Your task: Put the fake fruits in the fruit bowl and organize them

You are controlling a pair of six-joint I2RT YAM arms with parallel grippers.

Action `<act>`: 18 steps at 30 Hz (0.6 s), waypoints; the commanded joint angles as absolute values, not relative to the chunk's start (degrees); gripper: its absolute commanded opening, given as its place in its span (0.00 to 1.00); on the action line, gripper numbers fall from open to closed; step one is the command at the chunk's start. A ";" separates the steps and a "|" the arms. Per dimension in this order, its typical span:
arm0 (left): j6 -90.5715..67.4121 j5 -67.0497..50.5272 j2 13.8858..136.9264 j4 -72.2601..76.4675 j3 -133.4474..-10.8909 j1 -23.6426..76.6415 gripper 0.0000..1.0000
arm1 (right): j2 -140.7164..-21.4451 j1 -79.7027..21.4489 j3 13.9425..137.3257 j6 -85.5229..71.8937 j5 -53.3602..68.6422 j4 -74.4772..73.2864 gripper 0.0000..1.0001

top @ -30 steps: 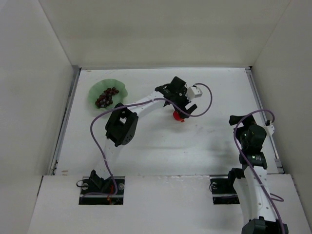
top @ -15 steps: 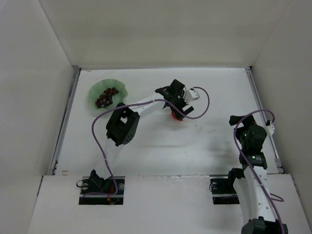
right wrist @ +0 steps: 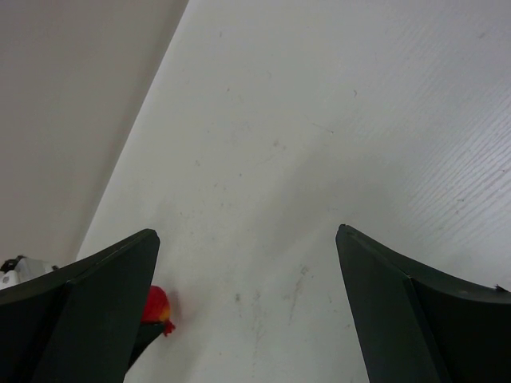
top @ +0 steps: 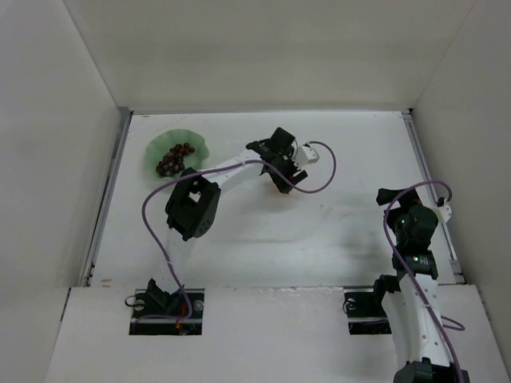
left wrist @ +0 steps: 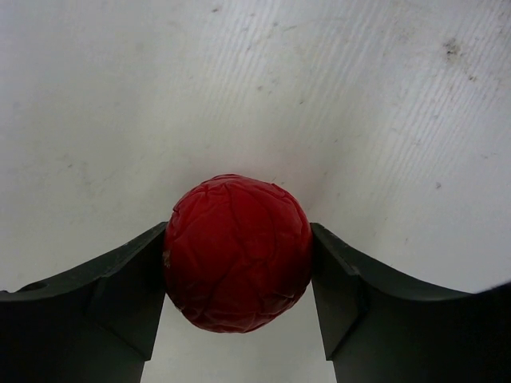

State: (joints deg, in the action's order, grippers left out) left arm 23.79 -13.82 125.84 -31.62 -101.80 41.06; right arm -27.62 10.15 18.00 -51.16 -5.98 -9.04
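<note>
**Left gripper clamped on the red fruit at mid-desk**

The left gripper (top: 281, 183) reaches out over the middle of the white desk (top: 335, 239), well apart from the fruit bowl (top: 150, 156). Its wrist view shows both dark fingers (left wrist: 120, 287) pressed against the sides of the small red round fruit (left wrist: 237, 251), whose skin looks wrinkled. From above, the fruit is almost wholly hidden beneath the gripper, and whether it rests on the desk or hangs just clear of it cannot be told.

The pale green bowl with its wavy rim sits near the far left corner of the desk. The bunch of dark red-purple grapes (top: 173, 158) lies inside it.

The right gripper (right wrist: 246, 239) hangs over the right side of the desk, its two fingers spread wide with nothing between them. In its wrist view a sliver of the red fruit shows at the lower left, past the edge of one finger. A purple cable (top: 160, 231) loops along the left arm.
</note>
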 commanded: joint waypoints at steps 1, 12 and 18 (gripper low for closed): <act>23.64 -11.00 112.97 -29.89 -100.90 37.49 0.10 | -28.03 10.16 19.69 -50.89 -6.68 -8.18 1.00; 30.85 -0.53 97.12 -24.71 -88.07 10.09 0.09 | -33.66 5.41 18.72 -51.68 -9.31 -3.26 1.00; 30.85 -1.58 101.86 -16.45 -86.31 2.33 0.12 | -36.30 2.33 20.30 -51.42 -11.43 -1.85 1.00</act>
